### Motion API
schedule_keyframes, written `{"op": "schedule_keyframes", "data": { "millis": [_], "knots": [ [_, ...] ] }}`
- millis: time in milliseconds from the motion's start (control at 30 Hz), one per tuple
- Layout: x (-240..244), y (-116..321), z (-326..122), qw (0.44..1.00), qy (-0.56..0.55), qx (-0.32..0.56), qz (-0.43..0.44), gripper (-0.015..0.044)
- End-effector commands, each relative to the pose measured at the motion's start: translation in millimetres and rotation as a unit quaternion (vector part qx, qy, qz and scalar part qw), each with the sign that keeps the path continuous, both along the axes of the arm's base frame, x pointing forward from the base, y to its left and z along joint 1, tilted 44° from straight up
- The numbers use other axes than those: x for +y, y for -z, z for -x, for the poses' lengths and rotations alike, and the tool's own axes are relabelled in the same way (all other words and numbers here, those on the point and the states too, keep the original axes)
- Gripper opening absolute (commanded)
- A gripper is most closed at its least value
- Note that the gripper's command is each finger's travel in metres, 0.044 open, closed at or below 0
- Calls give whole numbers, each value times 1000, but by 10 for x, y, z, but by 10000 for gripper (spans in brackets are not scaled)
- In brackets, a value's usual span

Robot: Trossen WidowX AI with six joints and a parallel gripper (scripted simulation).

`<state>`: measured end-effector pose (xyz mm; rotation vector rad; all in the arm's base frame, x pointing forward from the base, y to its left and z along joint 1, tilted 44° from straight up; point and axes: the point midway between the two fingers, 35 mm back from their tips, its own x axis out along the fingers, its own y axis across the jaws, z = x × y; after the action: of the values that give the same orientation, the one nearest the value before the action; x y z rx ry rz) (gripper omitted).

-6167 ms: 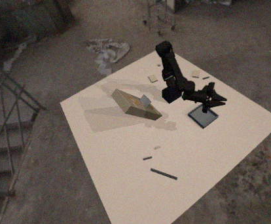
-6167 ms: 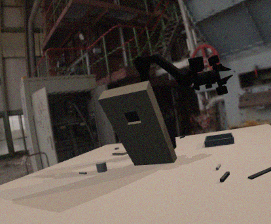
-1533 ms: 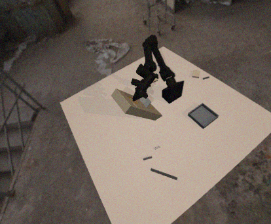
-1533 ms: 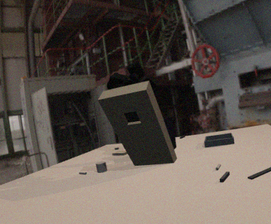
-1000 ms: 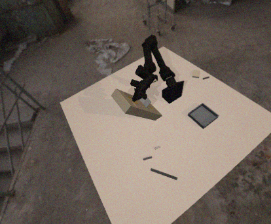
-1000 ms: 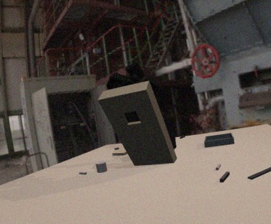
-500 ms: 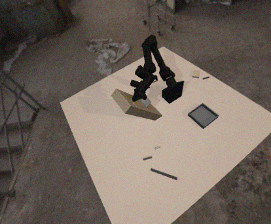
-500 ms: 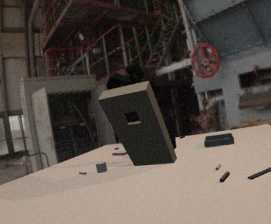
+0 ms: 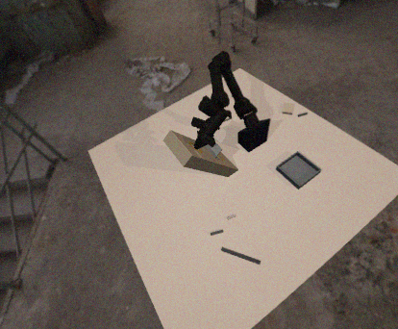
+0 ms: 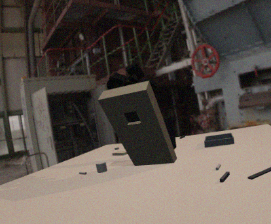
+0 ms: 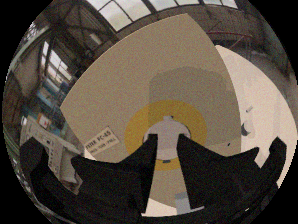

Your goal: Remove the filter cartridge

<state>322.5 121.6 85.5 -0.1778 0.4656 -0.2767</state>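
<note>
The service panel is a tan slab, leaning on the table. The round grey filter cartridge shows its face inside the yellow ring on the panel front. My gripper is at the panel front and shut on the cartridge, with a fingertip on either side of the middle of its face. The fingers cover the lower part of the face, and the two slots cannot be made out. The exterior camera sees the panel's back, which hides the gripper. The shallow tray stands apart from the panel and holds nothing visible.
A pale grey-blue piece shows at the panel front beside the gripper. A long dark bar and a short dark bar lie on the table. A grey cylinder stands behind the panel. The dark arm base is between panel and tray.
</note>
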Motion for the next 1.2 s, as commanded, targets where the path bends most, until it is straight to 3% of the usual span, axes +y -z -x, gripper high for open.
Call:
{"op": "schedule_keyframes", "data": {
  "millis": [0, 567, 1167],
  "knots": [
    [-3, 9, -25, 999, 19, -13, -46, 0],
    [-9, 17, -43, 941, 139, -99, -292, 0],
    [-9, 16, -42, 791, 255, -181, -527, 0]
  ]
}}
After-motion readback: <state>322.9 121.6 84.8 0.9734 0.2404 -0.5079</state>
